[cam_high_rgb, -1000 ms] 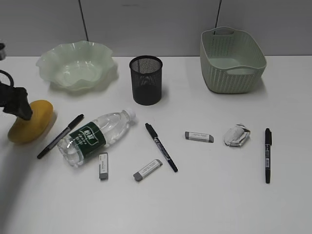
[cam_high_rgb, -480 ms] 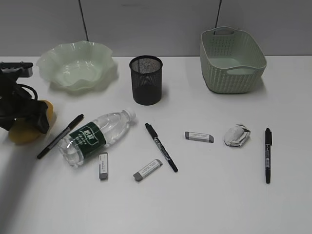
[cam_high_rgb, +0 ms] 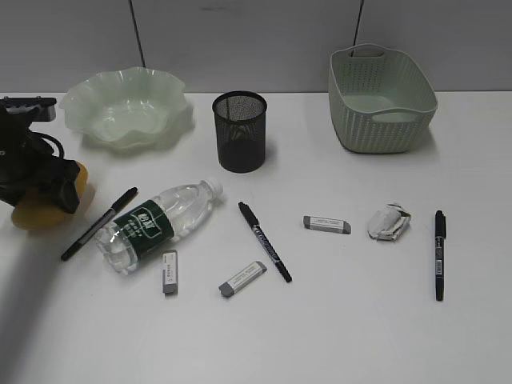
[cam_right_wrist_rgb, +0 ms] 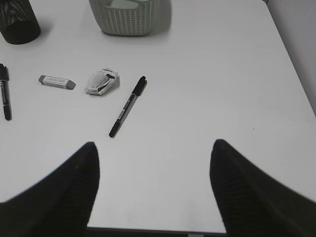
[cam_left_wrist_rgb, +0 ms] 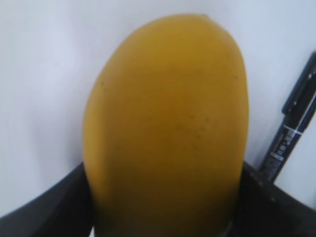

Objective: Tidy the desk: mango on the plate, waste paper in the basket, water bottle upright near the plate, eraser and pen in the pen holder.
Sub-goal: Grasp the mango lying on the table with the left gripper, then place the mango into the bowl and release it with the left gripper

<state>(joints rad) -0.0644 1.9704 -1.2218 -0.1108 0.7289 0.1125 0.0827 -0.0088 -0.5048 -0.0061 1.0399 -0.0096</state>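
On the desk [cam_high_rgb: 336,336]: three pens [cam_high_rgb: 265,241], three erasers [cam_high_rgb: 326,225].

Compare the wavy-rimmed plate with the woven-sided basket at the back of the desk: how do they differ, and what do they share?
The plate is shallow and translucent with a ruffled rim; the basket is deep and opaque with woven-texture walls and handle cutouts. The plate stands back left of the pen holder, the basket back right. Both are pale green and look empty.
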